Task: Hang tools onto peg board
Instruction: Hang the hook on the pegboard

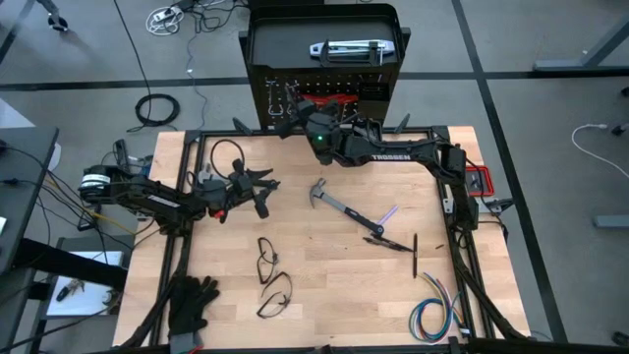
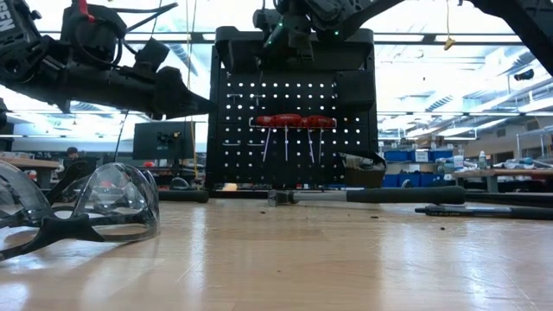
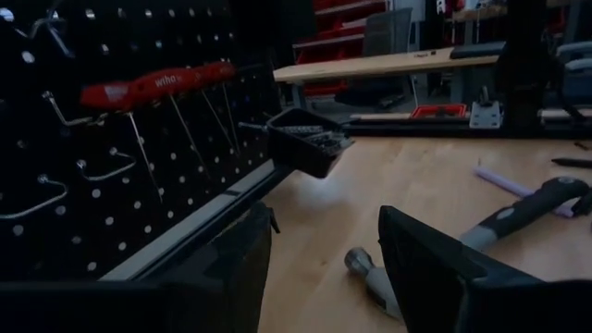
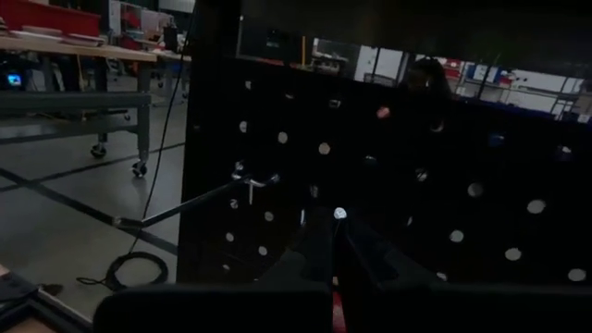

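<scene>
The board [image 1: 324, 59] is standing upright at the table's [image 1: 324, 295] far edge, its holed face turned toward both arms. Red-handled drivers [image 2: 294, 122] are already hanging in a row across its middle, a small bin [image 3: 310, 141] is jutting out low at one end, and bare silver hooks [image 3: 102, 171] are showing beside the drivers.

The right gripper [image 1: 295, 120] is reaching up against the board near its left half, fingers pressed shut. In its wrist view something thin and red is peeping between the fingers, but I cannot tell what it is, or whether it is being held.

The hammer [image 1: 344, 208] is lying flat near the table's centre, its head [image 1: 317, 193] pointing toward the left arm and the board, its black handle running diagonally away toward the right front. A slim dark tool [image 1: 415, 256] is lying just past the handle's end, well apart from both grippers.

The left gripper [image 1: 263, 192] is hovering open and empty over the table's left half, facing the hammer. The hammer head is sitting just beyond its fingertips, slightly off to the right, so this arm is judged the nearer one for the next pick. The long axis is crossing the line of its fingers at a slant, so a grip on the neck behind the head would likely need a small wrist turn first.
</scene>
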Controlling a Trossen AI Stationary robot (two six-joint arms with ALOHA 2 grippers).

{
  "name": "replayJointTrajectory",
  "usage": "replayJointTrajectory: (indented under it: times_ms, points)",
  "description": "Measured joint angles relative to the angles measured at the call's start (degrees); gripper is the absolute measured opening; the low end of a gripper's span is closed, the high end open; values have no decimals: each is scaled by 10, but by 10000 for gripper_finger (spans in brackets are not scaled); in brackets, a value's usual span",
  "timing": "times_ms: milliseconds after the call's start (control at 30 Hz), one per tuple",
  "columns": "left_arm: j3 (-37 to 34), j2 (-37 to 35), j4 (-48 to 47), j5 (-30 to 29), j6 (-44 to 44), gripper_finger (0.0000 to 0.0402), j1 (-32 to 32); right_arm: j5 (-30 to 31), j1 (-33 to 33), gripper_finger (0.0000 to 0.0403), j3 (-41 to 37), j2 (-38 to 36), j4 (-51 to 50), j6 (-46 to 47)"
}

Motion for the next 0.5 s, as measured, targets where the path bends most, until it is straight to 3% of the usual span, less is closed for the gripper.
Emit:
replayJointTrajectory:
  times_ms: [500]
  points:
    - [0,0,-31,-7,14,198,0,19,14,8,0,0,11,-47]
